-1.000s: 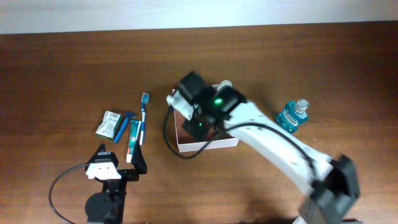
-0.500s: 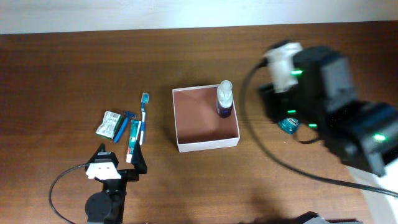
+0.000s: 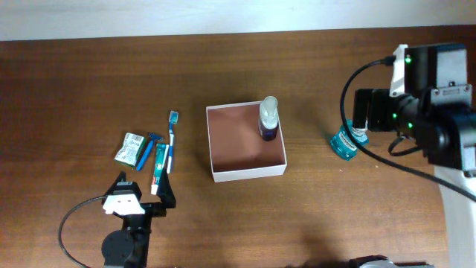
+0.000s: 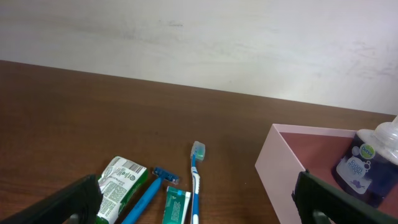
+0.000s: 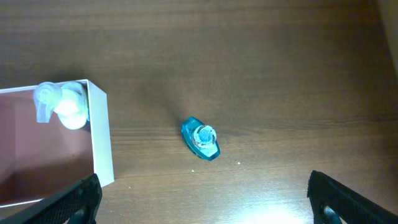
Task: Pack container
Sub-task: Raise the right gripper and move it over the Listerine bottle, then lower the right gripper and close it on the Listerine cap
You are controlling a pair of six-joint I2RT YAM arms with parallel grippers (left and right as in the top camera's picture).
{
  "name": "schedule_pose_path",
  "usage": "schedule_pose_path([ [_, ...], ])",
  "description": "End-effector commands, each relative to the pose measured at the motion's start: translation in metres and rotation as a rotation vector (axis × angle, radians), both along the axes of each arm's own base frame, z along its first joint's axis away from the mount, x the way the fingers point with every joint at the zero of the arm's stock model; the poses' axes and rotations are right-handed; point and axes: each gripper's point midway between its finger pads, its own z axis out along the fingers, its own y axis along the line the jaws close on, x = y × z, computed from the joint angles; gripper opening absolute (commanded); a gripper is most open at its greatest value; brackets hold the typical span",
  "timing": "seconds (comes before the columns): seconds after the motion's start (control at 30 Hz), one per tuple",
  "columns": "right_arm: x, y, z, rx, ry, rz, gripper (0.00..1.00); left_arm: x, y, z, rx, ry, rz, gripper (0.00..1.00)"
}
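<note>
The container [image 3: 238, 149], a shallow white box with a reddish-brown inside, sits mid-table. A dark blue bottle with a white cap [image 3: 268, 119] stands upright in its far right corner. A teal mouthwash bottle [image 3: 344, 141] stands on the table to the right of it. My right gripper [image 3: 362, 119] hovers high over that bottle, open and empty; in the right wrist view the teal bottle [image 5: 201, 138] lies below and ahead of the right gripper [image 5: 202, 205]. My left gripper [image 3: 143, 190] rests open near the front left, just short of the toiletries.
Left of the container lie a green packet [image 3: 132, 147], a blue razor [image 3: 147, 152], a toothbrush [image 3: 171, 138] and a toothpaste tube [image 3: 160, 167]. The left wrist view shows the same items: packet [image 4: 121, 186], toothbrush [image 4: 196, 180], container wall [image 4: 292, 180].
My right gripper let go of the dark blue bottle in the container, opened, and swung right to above the teal bottle. The left arm has not moved.
</note>
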Motion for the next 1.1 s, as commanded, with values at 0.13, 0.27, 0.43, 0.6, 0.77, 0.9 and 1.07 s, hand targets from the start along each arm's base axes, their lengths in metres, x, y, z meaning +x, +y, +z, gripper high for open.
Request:
schedule_pose_path([
  [0.13, 0.010, -0.005, -0.025, -0.017, 0.105, -0.031, 0.99, 0.000, 0.002, -0.001, 0.016, -0.004, 0.008, 0.99],
  [0.27, 0.016, -0.004, -0.051, -0.028, 0.212, -0.029, 0.93, 0.000, 0.002, -0.001, 0.016, -0.004, 0.008, 0.99],
  [0.43, 0.028, -0.003, -0.082, -0.057, 0.329, 0.007, 0.87, 0.000, 0.002, -0.001, 0.016, -0.004, 0.008, 1.00],
  [0.6, 0.035, 0.001, -0.107, -0.041, 0.422, 0.090, 0.86, 0.000, 0.002, -0.001, 0.016, -0.004, 0.008, 0.99],
  [0.77, 0.035, -0.014, -0.117, -0.011, 0.461, 0.056, 0.84, 0.000, 0.002, -0.001, 0.016, -0.004, 0.008, 0.99],
  [0.9, 0.033, -0.019, -0.126, 0.063, 0.485, 0.084, 0.81, 0.000, 0.002, 0.000, 0.016, -0.005, 0.008, 0.99],
  [1.07, 0.030, -0.012, -0.140, 0.148, 0.506, 0.171, 0.72, 0.000, 0.002, -0.001, 0.016, -0.004, 0.008, 0.99],
])
